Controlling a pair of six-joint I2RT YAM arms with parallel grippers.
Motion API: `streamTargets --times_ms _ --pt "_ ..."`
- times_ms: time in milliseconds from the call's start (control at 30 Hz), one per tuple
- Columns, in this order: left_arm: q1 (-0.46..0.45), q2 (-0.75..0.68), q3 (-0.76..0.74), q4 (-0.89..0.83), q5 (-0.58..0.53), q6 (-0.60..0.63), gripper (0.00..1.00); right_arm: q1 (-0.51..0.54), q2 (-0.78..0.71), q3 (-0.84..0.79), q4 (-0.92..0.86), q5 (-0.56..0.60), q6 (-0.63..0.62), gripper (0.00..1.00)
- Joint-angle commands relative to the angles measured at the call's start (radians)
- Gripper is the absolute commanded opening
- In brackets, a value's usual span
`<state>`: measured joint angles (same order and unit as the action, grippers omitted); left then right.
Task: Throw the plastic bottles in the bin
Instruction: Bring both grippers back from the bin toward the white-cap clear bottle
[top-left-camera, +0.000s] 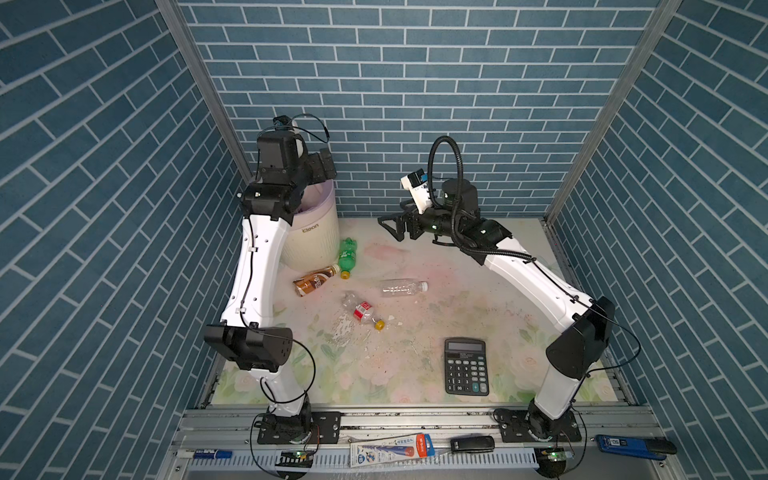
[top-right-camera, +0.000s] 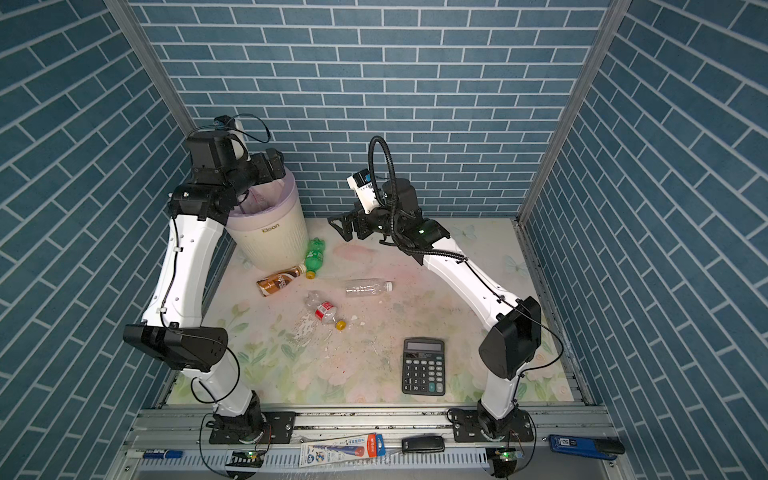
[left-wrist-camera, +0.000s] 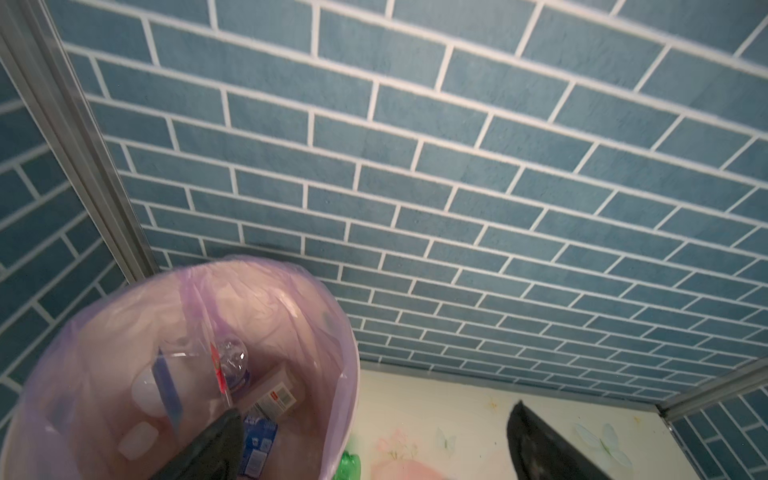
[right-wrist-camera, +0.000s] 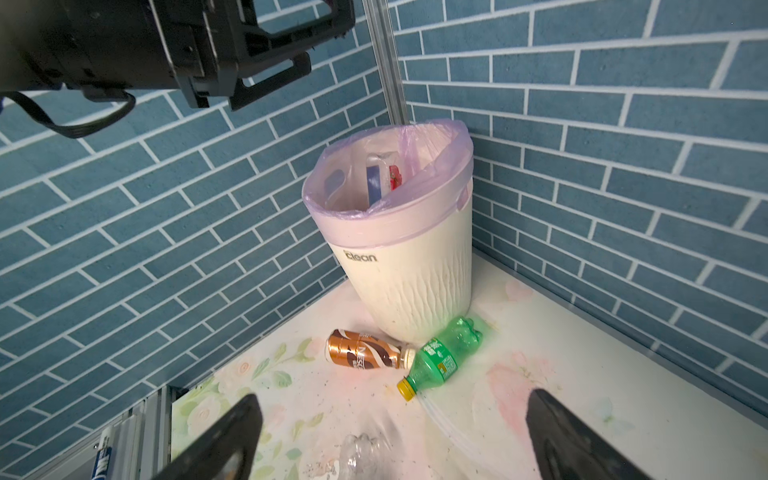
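Left gripper (top-left-camera: 323, 165) hangs over the mouth of the bin (top-left-camera: 312, 239). Its fingers (left-wrist-camera: 216, 444) are spread wide with nothing between them. You can read that as a drop pose, but the fingers sit across the bin's right rim, so anything let go might land outside.

The left wrist view shows several bottles already in the bin (left-wrist-camera: 232, 361), clear ones with red and blue labels.

Right gripper (top-left-camera: 392, 226) hovers above the back of the table (top-left-camera: 478, 266), also spread and empty. It points toward the bin corner, likely so you can line up on what lies there.

Four bottles remain on the table:
- The green bottle (top-left-camera: 347, 255) lies at the bin's foot with its yellow cap pointing away.
- The brown coffee bottle (top-left-camera: 313, 280) lies beside it, and its cap looks to be touching the green one.
- The clear white-capped bottle (top-left-camera: 403, 287) lies alone, mid-table.
- The crushed red-label bottle (top-left-camera: 363, 311) lies nearer the front.

The calculator (top-left-camera: 466, 365) sits well apart from the bottles. Leave it.

The green and brown pair crowd the bin wall, so you may find little room for fingers there. The lone clear bottle looks the easier grasp.
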<state>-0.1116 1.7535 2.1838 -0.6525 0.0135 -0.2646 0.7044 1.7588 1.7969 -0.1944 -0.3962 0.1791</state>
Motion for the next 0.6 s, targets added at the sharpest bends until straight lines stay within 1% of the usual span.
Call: streamTargets --times_ms 0,200,433,567 --pt "-0.046 -0.051 -0.061 -0.013 0.027 -0.026 0.99 -0.025 -0.074 -0.077 0.029 0.035 0.012 0.99" --pt "-0.162 -0.098 -0.221 0.006 0.010 -0.035 0.99 -0.071 -0.124 -0.217 0.002 0.087 0.031 0.99" --pt "-0.288 -0.176 -0.505 0.120 0.028 -0.106 0.99 -0.095 -0.171 -0.386 0.001 0.134 0.094 0.99" --pt "-0.317 -0.231 -0.654 0.169 0.039 -0.154 0.99 -0.094 -0.191 -0.473 0.005 0.125 0.093 0.99"
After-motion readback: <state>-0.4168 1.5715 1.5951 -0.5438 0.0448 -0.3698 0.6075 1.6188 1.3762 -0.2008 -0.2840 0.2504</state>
